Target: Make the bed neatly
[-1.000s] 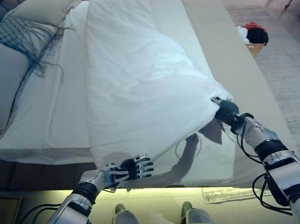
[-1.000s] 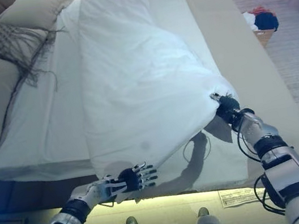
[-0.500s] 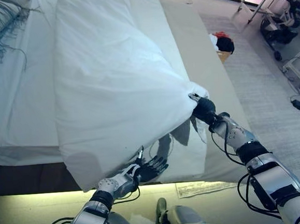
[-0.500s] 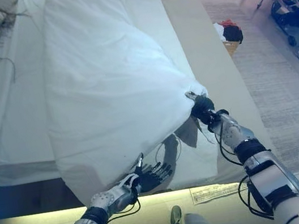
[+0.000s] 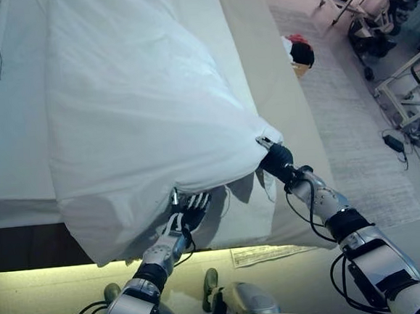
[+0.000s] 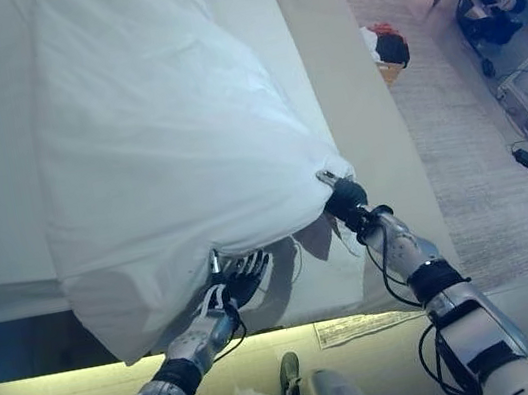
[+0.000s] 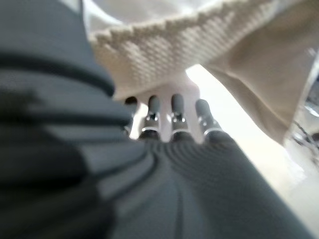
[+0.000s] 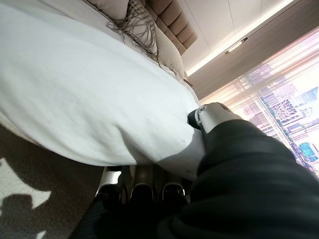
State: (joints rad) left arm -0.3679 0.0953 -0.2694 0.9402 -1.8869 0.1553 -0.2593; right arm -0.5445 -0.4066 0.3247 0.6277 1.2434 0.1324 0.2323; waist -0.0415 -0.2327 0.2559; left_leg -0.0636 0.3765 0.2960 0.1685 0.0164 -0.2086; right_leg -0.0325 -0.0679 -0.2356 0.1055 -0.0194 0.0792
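Puffy white duvet (image 5: 140,104) — right hand (image 5: 274,159) pinching; mostly spread flat.

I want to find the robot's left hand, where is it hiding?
In the eye views the left hand is low in the middle, reaching under the lifted near edge of the white duvet, at the bed's near side.

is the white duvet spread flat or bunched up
Mostly spread flat: the duvet lies in a broad layer across the bed, its near corner lifted by the right hand.
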